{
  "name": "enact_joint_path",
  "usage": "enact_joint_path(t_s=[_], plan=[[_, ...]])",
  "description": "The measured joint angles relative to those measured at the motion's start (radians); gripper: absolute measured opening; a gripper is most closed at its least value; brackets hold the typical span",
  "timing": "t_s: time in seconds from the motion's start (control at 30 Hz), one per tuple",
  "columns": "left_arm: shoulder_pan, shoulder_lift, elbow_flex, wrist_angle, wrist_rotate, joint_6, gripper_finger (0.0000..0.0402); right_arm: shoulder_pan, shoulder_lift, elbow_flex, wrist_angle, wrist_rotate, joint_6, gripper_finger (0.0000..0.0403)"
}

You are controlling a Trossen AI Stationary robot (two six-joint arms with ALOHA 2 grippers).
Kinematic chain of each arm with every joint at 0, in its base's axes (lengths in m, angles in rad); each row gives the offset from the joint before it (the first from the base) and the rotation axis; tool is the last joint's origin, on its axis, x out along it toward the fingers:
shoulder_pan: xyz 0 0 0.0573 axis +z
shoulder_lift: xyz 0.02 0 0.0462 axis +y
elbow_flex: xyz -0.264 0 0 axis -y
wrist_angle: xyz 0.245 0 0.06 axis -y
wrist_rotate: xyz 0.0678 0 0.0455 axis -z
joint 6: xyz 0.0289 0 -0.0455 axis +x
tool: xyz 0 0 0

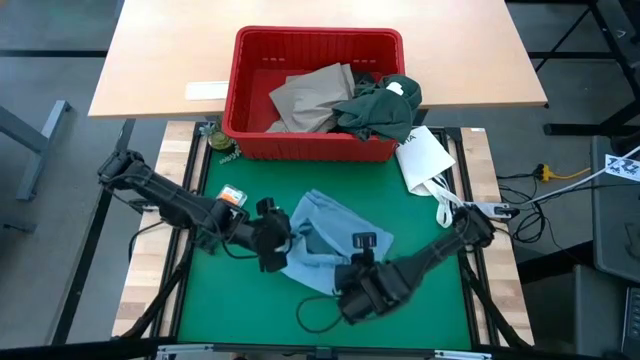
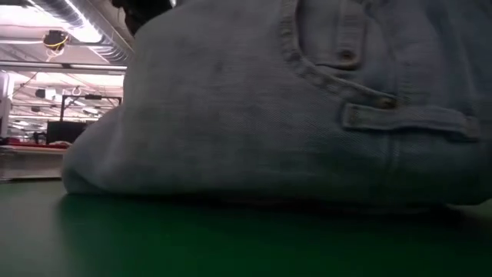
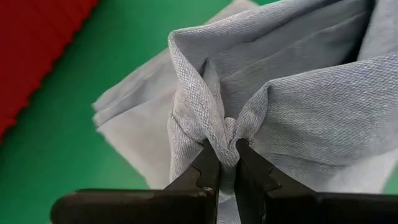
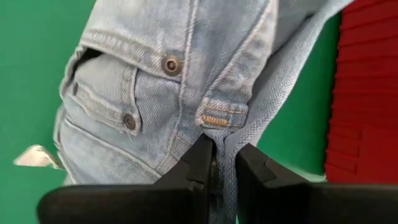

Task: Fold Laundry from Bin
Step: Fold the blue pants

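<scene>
Light blue denim jeans [image 1: 330,232] lie bunched on the green mat [image 1: 240,300] in the table's middle; the low view shows their pocket side [image 2: 292,100] facing the camera. My left gripper [image 1: 288,240] is at their left edge and my right gripper [image 1: 357,258] at their near right side, each shut on the denim. The red bin [image 1: 312,38] stands at the far edge of the mat. It holds a tan garment [image 1: 310,100], and a dark green garment [image 1: 380,108] spills over its right rim. My left gripper pinches a gathered fold of the jeans [image 3: 225,127] between its two fingertips [image 3: 208,163]; several creased layers bunch at the tips. The fingers slant downward from the table's left. The cloth rises in folds around the hold, its outer part lying on the mat. My right gripper pinches the jeans' waistband edge just below a belt loop [image 4: 219,118], beside the riveted pocket [image 4: 127,121], between its two fingers [image 4: 199,163]. The fingers slant steeply downward from the near right. The denim spreads away from the hold toward the mat.
A white flat packet [image 1: 425,155] lies at the mat's far right corner, next to the bin. A small orange-and-white object [image 1: 232,195] sits near the left arm. A dark cable loop [image 1: 318,315] hangs from my right gripper near the front edge. The red bin wall [image 4: 364,93] is close behind the jeans.
</scene>
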Motion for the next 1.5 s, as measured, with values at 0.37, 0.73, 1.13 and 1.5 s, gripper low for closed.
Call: enact_joint_path(t_s=[0.37, 0.73, 1.13, 1.5], plan=[[0.106, 0.002, 0.0, -0.005, -0.015, 0.081, 0.0022, -0.089, 0.0, 0.0, 0.0, -0.031, -0.113, 0.004], [0.172, 0.002, 0.0, -0.001, -0.015, 0.128, 0.0022, -0.149, -0.083, -0.168, 0.01, -0.061, -0.164, 0.004], [0.308, 0.08, 0.0, 0.147, -0.021, 0.224, 0.0022, -0.243, -0.216, -0.564, 0.014, 0.013, -0.05, 0.004], [0.46, 0.242, 0.0, 0.205, -0.012, 0.263, 0.0022, -0.362, -0.217, -0.729, 0.087, 0.124, -0.051, 0.004]])
